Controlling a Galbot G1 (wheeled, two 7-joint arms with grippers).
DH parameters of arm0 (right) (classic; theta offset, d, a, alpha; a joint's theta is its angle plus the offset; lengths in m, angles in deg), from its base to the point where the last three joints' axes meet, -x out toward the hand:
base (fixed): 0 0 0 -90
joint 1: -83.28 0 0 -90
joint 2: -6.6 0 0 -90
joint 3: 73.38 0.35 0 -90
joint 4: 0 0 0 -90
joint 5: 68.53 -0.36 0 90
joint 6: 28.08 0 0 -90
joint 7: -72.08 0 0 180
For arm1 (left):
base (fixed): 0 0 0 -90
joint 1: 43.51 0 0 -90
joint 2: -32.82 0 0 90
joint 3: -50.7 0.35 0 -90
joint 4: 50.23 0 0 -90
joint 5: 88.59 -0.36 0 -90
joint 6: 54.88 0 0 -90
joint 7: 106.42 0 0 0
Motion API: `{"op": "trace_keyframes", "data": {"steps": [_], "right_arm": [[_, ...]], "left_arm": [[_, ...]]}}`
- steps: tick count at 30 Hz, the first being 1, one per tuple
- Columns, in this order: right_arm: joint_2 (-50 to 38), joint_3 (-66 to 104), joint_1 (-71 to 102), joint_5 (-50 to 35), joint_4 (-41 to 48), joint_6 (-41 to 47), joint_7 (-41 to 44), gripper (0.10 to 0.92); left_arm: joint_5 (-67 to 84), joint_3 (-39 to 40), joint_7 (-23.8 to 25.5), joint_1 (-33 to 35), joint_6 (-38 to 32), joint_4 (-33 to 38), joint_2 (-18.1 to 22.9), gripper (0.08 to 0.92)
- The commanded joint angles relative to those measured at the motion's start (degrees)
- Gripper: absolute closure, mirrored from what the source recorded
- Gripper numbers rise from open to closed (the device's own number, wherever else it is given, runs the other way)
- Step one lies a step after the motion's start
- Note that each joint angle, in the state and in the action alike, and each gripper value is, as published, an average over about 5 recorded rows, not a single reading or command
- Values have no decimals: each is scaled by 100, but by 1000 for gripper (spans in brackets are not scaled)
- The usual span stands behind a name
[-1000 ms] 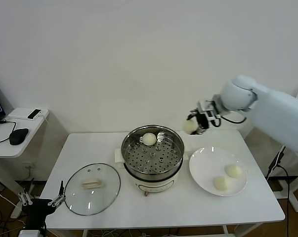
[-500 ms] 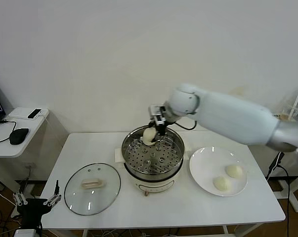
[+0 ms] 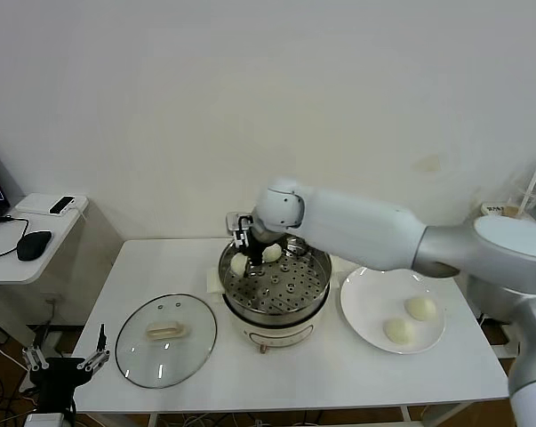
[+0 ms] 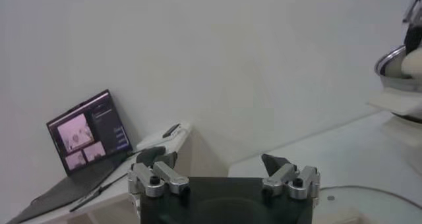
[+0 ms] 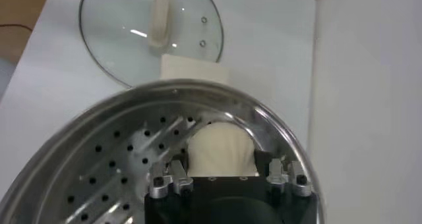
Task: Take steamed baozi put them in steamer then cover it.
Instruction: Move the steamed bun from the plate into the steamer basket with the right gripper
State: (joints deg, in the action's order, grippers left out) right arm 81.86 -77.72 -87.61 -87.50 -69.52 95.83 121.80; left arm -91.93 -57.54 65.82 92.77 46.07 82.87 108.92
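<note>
Over the steamer [image 3: 275,283], your right gripper [image 3: 242,252] has carried a second baozi [image 5: 221,149] in, still pinched; two remain plated.

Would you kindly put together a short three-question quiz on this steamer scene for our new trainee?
1. True or false: the cover sits on the steamer.
2. How many baozi lie on the plate?
3. Which claw holds a bao over the steamer tray? A) left B) right C) neither

Key
1. False: the cover lies on the table, on the robot's left of the steamer.
2. Two. One more bao rests in the steamer.
3. B: the right claw is shut on a bao just inside the steamer's rim; the left claw hangs open off the table's left corner.
</note>
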Motion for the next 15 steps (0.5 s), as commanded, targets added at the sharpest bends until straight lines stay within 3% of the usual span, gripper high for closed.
{"op": "trace_keyframes", "data": {"steps": [1, 8, 15], "right_arm": [[266, -76, 107, 5, 177, 124, -66, 406], [241, -91, 171, 134, 213, 105, -45, 385], [-100, -16, -259, 208, -154, -52, 362, 223]], "left_arm": [[1, -1, -1, 1, -3, 7, 7, 177], [1, -3, -5, 8, -7, 4, 12, 177], [4, -4, -2, -1, -3, 5, 7, 177]]}}
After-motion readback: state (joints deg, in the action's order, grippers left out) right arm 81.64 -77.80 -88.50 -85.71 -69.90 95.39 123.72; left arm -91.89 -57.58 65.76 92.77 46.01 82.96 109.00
